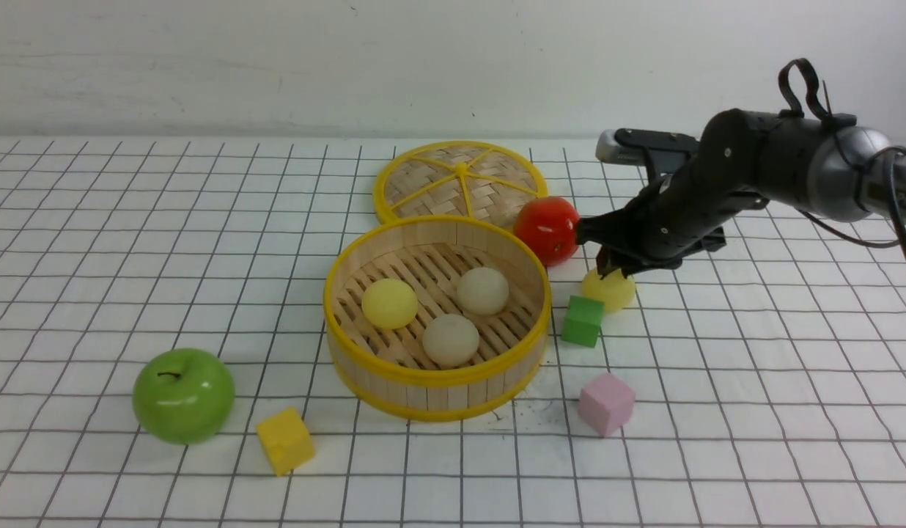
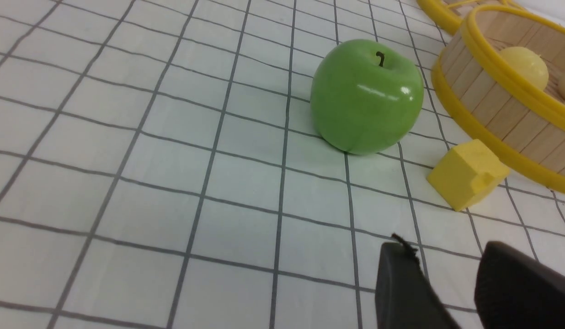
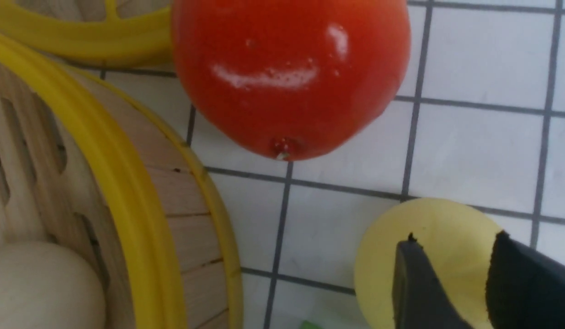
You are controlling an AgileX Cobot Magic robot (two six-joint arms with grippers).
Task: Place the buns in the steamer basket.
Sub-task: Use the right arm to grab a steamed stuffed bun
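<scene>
The steamer basket (image 1: 437,370) is made of pale wood slats, with smooth yellow rims. The buns (image 1: 451,339) look soft and dull. The red apple (image 3: 289,73) and green apple (image 2: 366,95) are shiny. The yellow cube (image 2: 466,173) looks dull, like foam.

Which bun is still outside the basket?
The pale yellow bun under the right claw, beside the green cube; the other three sit inside the steamer basket.

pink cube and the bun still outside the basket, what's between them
The green cube sits between the pink cube and the yellow bun, seen in the front view.
</scene>
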